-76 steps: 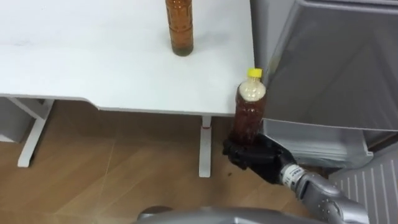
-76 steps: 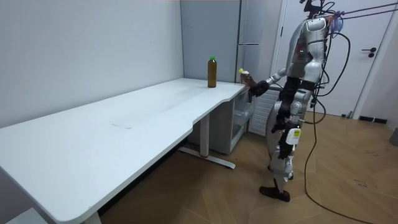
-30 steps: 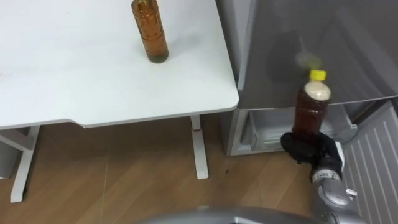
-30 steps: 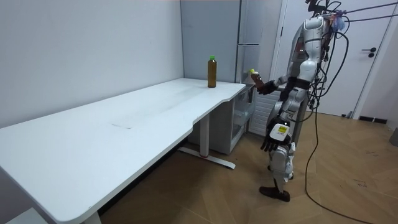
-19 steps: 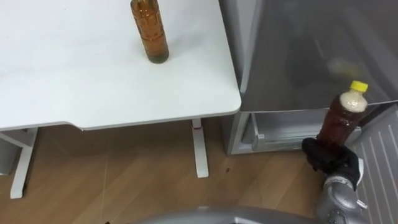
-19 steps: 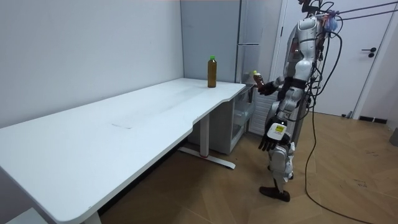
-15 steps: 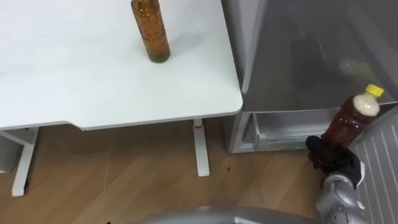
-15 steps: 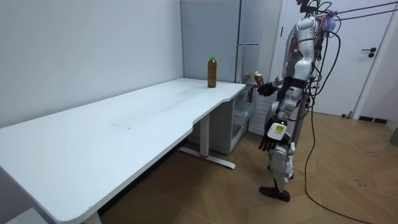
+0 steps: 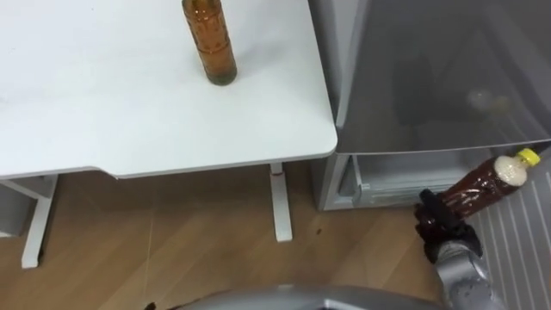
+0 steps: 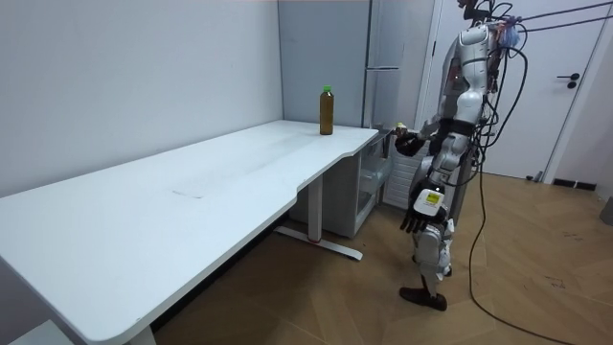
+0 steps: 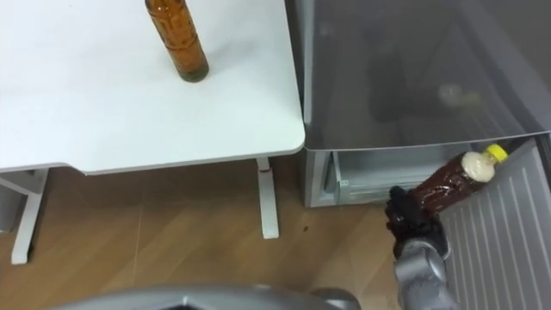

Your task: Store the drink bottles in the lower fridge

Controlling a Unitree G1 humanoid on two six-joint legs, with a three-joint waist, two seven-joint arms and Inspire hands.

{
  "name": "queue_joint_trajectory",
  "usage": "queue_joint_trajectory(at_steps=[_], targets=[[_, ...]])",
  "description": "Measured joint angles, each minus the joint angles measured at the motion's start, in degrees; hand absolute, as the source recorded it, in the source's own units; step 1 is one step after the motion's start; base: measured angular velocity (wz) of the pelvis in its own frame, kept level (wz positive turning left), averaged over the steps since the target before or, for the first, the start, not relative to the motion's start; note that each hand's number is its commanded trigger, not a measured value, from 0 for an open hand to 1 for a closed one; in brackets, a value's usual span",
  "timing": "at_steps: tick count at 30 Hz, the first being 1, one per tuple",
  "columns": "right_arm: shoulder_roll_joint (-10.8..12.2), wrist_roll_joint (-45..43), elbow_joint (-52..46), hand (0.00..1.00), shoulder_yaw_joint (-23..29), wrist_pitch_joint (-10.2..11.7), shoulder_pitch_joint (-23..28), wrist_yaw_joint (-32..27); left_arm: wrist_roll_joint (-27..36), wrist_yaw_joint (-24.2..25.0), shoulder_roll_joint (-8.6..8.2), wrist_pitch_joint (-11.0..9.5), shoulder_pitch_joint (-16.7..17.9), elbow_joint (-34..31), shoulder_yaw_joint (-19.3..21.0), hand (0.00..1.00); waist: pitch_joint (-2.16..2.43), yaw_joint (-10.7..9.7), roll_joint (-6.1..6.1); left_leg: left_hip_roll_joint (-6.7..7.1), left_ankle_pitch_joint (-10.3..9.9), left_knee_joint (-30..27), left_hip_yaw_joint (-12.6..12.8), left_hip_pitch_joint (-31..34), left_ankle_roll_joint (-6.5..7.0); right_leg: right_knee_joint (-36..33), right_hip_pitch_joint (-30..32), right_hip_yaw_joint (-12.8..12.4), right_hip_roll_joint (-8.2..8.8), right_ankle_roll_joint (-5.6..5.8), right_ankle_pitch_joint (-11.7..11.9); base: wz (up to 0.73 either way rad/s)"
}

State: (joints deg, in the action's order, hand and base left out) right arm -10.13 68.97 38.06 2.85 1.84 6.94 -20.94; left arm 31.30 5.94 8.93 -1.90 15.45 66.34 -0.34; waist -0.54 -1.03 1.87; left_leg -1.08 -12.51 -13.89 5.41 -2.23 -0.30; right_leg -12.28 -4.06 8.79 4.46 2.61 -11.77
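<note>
A brown drink bottle with a yellow cap (image 9: 486, 183) is tilted over to the right, in front of the fridge's open lower compartment (image 9: 387, 176). My right hand (image 9: 439, 220) is shut round its base, low at the right; the same bottle (image 11: 449, 184) and right hand (image 11: 411, 220) show in the right eye view. A second brown bottle (image 9: 209, 43) stands upright on the white table (image 9: 129, 112), near its far right corner. In the room view I stand facing the fridge (image 10: 383, 57) at the table's end, and my left hand (image 10: 412, 222) hangs relaxed by my thigh.
The grey upper fridge door (image 9: 430, 69) is closed. The lower door (image 9: 516, 254) stands swung open at the right, beside my right arm. The table's leg (image 9: 280, 202) stands on wooden floor (image 9: 172, 250) left of the fridge.
My right hand has lowered and tipped the yellow-capped bottle from nearly upright to lying over toward the right, at the lower compartment. The bottle on the table has stayed put.
</note>
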Motion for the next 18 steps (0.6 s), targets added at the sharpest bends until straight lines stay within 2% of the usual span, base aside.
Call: queue_joint_trajectory(at_steps=[4, 5, 8, 10, 14, 16, 18], targets=[[-0.12, 4.6, 5.25, 1.0, 1.34, 0.0, -5.8, 1.56, 0.16, 0.5, 0.88, 0.64, -1.78, 0.1, -0.47, 0.0, -0.34, 0.06, -0.33, 0.41, -0.04, -3.32, -0.94, 4.74, 0.14, -5.03, 5.29, 0.52, 1.02, -0.21, -1.63, 0.15], [-0.27, 5.24, 7.54, 1.0, 1.96, -0.04, -8.53, 1.75, 0.1, 0.69, 0.88, 0.71, -2.36, 0.27, -0.48, 0.0, -0.45, 0.14, -0.25, 0.57, -0.13, -4.68, -0.93, 6.62, 0.28, -7.16, 7.49, 0.48, 1.44, -0.27, -2.08, 0.05], [-1.24, 5.19, 12.71, 1.0, 3.12, 0.1, -15.31, 3.04, 0.2, 0.91, 1.24, 1.18, -5.11, 0.48, -1.04, 0.0, -1.0, 0.15, 0.62, 0.59, -0.34, -8.73, -1.11, 12.92, 0.63, -10.96, 13.29, 0.56, 1.97, -0.36, -2.22, 0.07], [-1.86, 5.84, 15.96, 1.0, 3.18, 0.0, -19.21, 4.07, 0.63, 0.94, 1.51, 1.59, -7.39, 1.97, -1.31, 0.0, -1.17, 1.03, 0.83, 0.95, -0.03, -10.02, -0.98, 16.37, 1.08, -13.56, 17.33, 0.02, 2.5, -0.34, -2.48, 0.01], [-3.74, 8.5, 19.53, 1.0, 3.14, -0.74, -24.95, 5.59, 0.85, 0.58, 1.68, 2.33, -11.58, 2.84, -3.49, 0.0, -1.44, 2.73, 0.43, 1.9, 0.27, -13.62, -0.69, 24.29, 1.57, -20.22, 26.67, -0.87, 4.16, -0.46, -3.52, 0.05], [-4.66, 8.56, 19.92, 1.0, 3.12, -0.99, -27.21, 6.16, 1.68, 0.02, 2.71, 2.41, -13.22, 2.84, -4.38, 0.0, -1.73, 3.47, -0.15, 2.26, 0.3, -16.02, -0.56, 28.88, 1.64, -23.84, 31.78, -0.99, 5.09, -0.93, -3.91, 0.02], [-5.43, 9.05, 20.86, 1.0, 3.13, -1.18, -29.27, 7.08, 1.78, -0.54, 2.85, 2.47, -14.38, 3.17, -4.65, 0.0, -2.01, 4.55, -0.62, 2.47, 0.39, -17.45, -0.1, 31.77, 1.75, -26.15, 35.3, -1.61, 5.57, -1.15, -4.15, -0.02]])
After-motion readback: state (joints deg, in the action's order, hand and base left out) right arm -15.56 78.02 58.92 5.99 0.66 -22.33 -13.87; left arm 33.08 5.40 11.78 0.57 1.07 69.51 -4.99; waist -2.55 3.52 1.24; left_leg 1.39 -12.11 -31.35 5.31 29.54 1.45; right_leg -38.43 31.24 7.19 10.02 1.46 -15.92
